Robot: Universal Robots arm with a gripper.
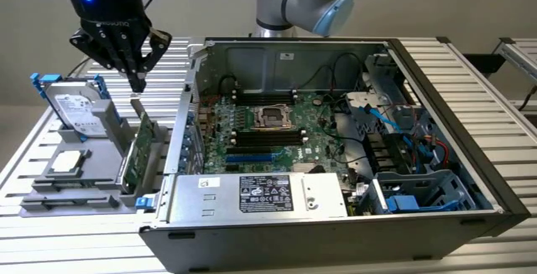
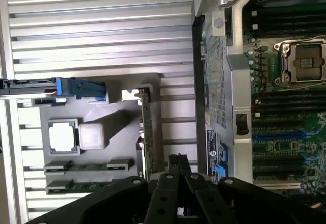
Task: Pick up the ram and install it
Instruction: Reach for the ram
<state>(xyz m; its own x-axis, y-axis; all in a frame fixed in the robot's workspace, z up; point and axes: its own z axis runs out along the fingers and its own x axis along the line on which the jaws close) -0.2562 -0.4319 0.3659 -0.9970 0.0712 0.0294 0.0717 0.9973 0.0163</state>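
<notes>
Black matte tool (image 2: 178, 159), tips pressed together, hangs near thin green expansion card (image 2: 84, 167) in grey tray (image 2: 125, 132).

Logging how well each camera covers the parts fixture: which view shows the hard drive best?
The exterior view: the hard drive stands in its blue bracket on the grey holder, label face visible. The wrist view catches the hard drive edge-on, a thin strip beside the blue bracket.
</notes>
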